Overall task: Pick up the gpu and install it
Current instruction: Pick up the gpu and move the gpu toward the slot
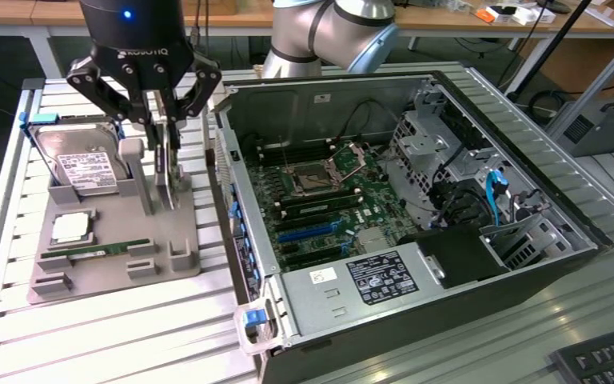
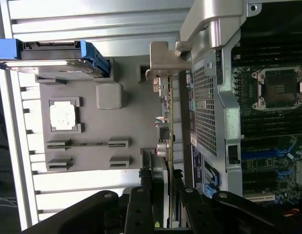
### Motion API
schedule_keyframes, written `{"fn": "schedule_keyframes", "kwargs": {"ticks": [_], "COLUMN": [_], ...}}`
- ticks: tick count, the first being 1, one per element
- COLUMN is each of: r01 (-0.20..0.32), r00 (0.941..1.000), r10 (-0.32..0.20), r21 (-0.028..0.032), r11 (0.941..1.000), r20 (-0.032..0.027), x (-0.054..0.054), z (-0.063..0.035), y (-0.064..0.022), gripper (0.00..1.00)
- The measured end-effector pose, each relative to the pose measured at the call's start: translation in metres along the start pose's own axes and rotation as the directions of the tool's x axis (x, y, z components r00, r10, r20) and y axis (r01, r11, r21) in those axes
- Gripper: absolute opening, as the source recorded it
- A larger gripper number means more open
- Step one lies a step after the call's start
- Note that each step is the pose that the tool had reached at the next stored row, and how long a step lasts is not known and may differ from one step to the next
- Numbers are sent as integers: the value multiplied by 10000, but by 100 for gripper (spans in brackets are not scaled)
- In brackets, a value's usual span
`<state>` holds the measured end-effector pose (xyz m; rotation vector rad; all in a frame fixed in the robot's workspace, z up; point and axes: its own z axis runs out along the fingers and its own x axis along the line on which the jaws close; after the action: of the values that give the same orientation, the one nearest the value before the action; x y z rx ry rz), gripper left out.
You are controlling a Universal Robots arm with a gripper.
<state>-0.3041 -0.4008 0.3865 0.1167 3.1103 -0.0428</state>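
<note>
Exterior view: high, angled down across counter (image 1: 105, 336), moderately near. Wrist view: close, looking down past tool (image 2: 163, 200). Shared: grey tray (image 1: 115, 222), computer case (image 1: 318, 104).

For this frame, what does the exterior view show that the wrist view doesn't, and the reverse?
Exterior view: the keyboard, the blue cables by the drive cage, the arm's elbow joint. Wrist view: a bent silver end bracket and the case's perforated wall, face-on. Both: the end effector at the upright gpu, the hard drive, processor chip and memory stick on the gray tray, the motherboard's socket.
</note>
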Motion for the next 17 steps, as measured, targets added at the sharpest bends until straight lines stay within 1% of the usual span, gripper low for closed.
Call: {"fn": "schedule_keyframes", "kwargs": {"ticks": [17], "r01": [-1], "r00": [10000], "r10": [1], "r21": [-11], "r11": [10000], "r20": [-1], "x": [-3], "z": [-59], "y": [-11], "gripper": [27]}}
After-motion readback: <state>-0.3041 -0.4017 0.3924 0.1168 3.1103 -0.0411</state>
